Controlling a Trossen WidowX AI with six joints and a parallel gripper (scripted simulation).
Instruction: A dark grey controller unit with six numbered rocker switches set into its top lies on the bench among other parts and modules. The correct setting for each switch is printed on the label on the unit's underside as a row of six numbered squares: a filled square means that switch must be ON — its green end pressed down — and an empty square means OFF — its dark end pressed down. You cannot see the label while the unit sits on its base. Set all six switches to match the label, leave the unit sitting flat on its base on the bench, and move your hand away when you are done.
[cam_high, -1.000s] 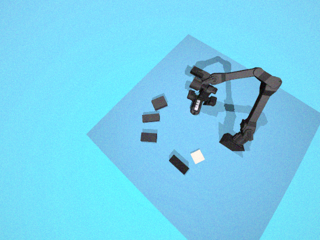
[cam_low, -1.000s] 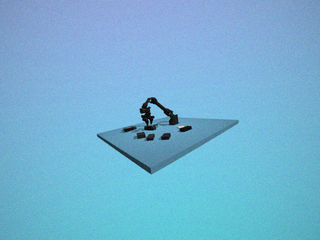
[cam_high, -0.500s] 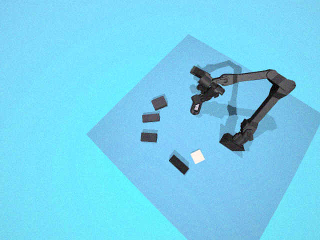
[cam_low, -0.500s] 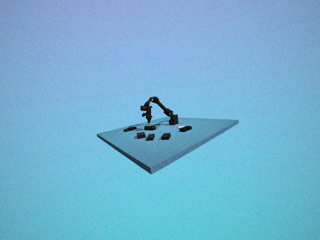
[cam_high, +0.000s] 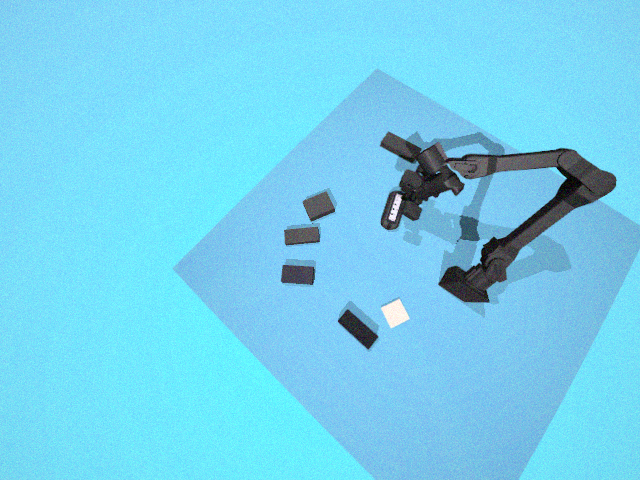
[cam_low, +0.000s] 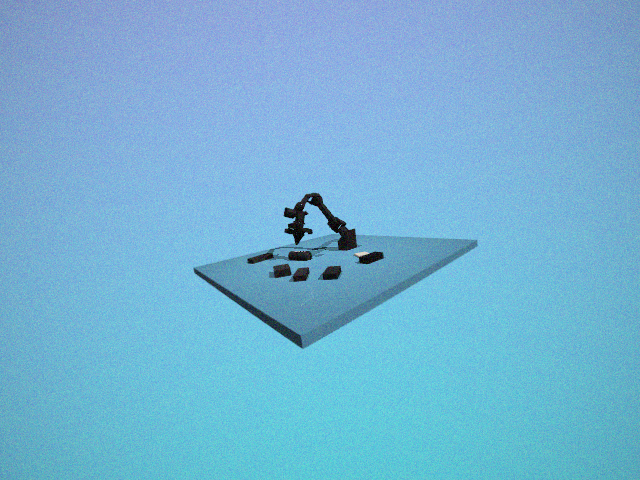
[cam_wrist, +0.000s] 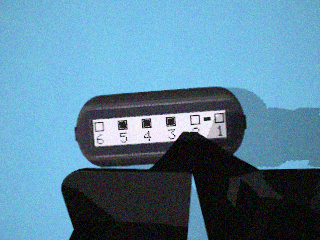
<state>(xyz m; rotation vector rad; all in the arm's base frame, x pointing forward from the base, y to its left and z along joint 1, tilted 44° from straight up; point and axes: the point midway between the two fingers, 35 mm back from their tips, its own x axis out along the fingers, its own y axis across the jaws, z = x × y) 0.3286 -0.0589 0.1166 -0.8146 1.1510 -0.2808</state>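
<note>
Finds the controller unit (cam_high: 391, 210) on the bench (cam_high: 465, 387), right of centre in the top view, turned over with its underside up. Places the gripper (cam_high: 409, 197) just to the right of it in that view, over its upper half, with the arm reaching back to the lower right. In the exterior view, puts the claw tip (cam_low: 298, 240) above the unit (cam_low: 299, 255) and seemingly apart from it, not touching.

Reads the jaws as pressed fully together with nothing between them; in the wrist view, sees them as one dark wedge (cam_wrist: 195, 150) rising from the bottom edge and covering the lower rim of the unit (cam_wrist: 160, 102) under the number 2.

Takes the long axis as running straight across the wrist frame, left to right, and in the top view as steep, from upper right to lower left. Judges that any grasp to roll the unit back onto its base calls for jaws opened wide and set across the short width, so at right angles to that axis.

Describes a dark grey, round-ended body with a pale label (cam_wrist: 150, 131) along its middle. Reads, left to right: 6 empty, 5 filled, 4 filled, 3 filled, 2 empty, 1 empty, with a small dark dash between 2 and 1. Judges from this: switches 3, 4 and 5 ON, the rest OFF. Cannot see the switches themselves, hidden beneath.

Leaves the other dark modules (cam_high: 301, 235) and one white block (cam_high: 395, 313) apart at left, above and below.
</note>
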